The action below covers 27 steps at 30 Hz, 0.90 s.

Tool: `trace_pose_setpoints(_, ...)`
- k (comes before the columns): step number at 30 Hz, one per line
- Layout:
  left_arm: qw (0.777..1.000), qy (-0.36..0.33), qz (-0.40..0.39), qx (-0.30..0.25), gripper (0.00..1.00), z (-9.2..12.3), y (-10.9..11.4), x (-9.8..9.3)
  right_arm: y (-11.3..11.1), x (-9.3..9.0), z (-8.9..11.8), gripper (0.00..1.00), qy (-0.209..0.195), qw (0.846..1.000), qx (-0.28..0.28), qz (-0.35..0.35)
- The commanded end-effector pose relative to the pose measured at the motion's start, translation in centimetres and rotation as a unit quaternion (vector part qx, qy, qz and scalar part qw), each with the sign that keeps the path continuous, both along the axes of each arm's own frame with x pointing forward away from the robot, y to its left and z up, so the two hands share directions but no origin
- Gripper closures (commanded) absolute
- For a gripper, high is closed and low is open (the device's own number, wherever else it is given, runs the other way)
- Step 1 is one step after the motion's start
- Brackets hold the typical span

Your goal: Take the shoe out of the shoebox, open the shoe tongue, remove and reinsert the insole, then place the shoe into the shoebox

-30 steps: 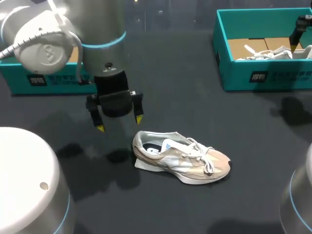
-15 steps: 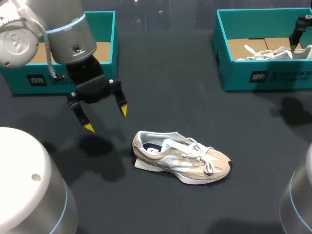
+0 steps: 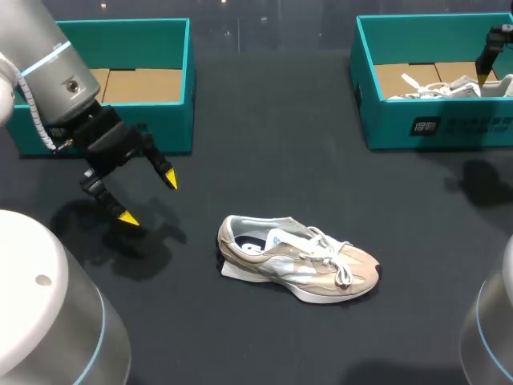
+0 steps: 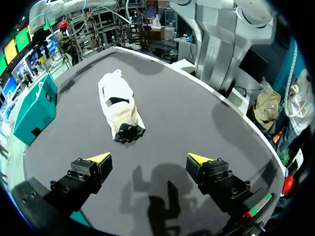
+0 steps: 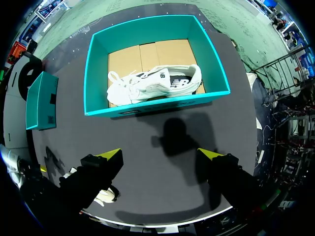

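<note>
1. One beige sneaker [image 3: 298, 269] sits upright on the dark table [image 3: 272, 120], outside both boxes.
2. The left gripper [image 3: 148, 197] hovers apart from the sneaker, on its heel side, fingers spread and holding nothing.
3. The right gripper [image 5: 161, 153] hangs released before a teal shoebox [image 5: 157, 105] containing a white sneaker [image 5: 155, 83].

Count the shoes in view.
2: a beige shoe on the table, a white shoe inside the right shoebox. The left arm hides part of the left shoebox.
</note>
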<state>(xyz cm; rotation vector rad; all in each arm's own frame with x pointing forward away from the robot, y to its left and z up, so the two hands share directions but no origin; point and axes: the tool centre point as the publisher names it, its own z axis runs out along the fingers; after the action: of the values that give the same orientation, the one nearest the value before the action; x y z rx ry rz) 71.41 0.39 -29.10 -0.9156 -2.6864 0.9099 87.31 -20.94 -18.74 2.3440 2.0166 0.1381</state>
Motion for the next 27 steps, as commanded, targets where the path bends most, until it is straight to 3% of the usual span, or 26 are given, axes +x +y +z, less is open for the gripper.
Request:
trace_pose_setpoints(1,0.992,0.038,0.101,-0.067,0.00,-0.8,0.4,-0.2,0.0,0.0,0.0,0.00,0.000,1.000,-0.001,0.000)
trace_pose_setpoints(8,0.992,0.038,0.101,-0.067,0.00,-0.8,0.4,-0.2,0.0,0.0,0.0,0.00,0.000,1.000,-0.001,0.000)
trace_pose_setpoints(16,0.974,0.100,0.132,-0.152,0.00,-6.4,2.1,1.0,0.0,0.0,0.0,0.00,0.000,1.000,-0.001,0.000)
trace_pose_setpoints(27,0.953,0.135,0.185,-0.200,0.00,-8.4,3.0,1.3,0.0,0.0,0.0,0.00,0.000,1.000,-0.001,0.000)
